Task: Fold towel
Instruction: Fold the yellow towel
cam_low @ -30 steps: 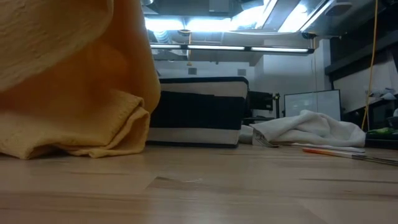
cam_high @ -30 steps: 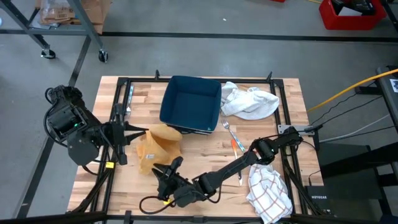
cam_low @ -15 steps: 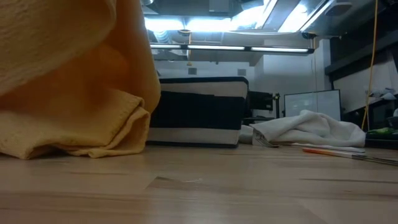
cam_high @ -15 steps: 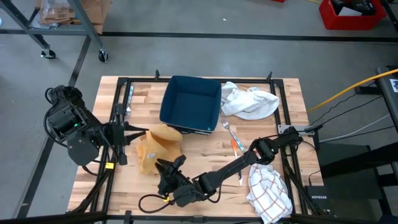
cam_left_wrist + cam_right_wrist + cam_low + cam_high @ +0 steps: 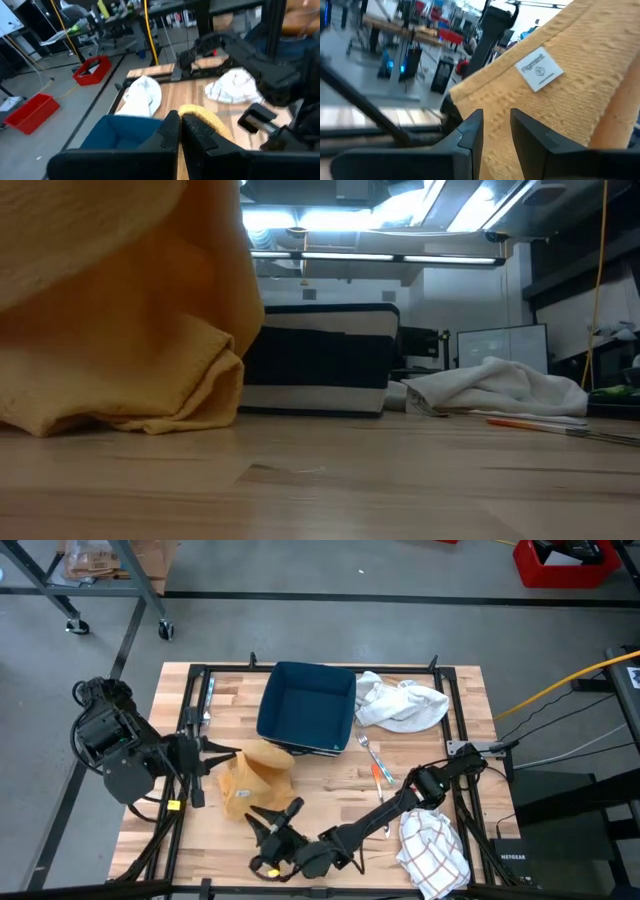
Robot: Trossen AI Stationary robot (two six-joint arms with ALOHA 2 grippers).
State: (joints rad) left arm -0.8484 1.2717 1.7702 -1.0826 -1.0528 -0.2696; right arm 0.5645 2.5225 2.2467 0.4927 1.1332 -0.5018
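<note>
High view: the crumpled mustard-yellow cloth towel (image 5: 256,780) hangs bunched from the raised left gripper, its lower part on the slatted wooden table (image 5: 330,790), just in front of the dark blue square plastic tub (image 5: 306,708). The left gripper (image 5: 226,752), fingers pressed together, points at the towel's nearer edge from the side and pinches a fold. The right gripper (image 5: 273,816), jaws apart, sits just beyond the towel's front edge, clear of it. A rumpled white cloth (image 5: 402,703) and a white checked cloth (image 5: 433,850) lie well apart from both jaws; an orange-handled utensil (image 5: 378,772) lies beside the right arm. Low view: the towel (image 5: 120,310) fills the near side, one part raised and a rolled hem resting on the table; neither gripper shows. Left wrist view: the closed fingers (image 5: 171,132) meet at the towel's yellow rim (image 5: 202,117), the tub (image 5: 117,132) alongside. Right wrist view: the parted fingers (image 5: 472,131) frame textured yellow cloth bearing a white label (image 5: 539,69), cloth lying ahead of the gap, not within it. Risk: the towel is bunched, so closing now could catch several layers, or only the label corner, dragging the hanging folds rather than spreading an edge; a weak left pinch may slip once pulled.
</note>
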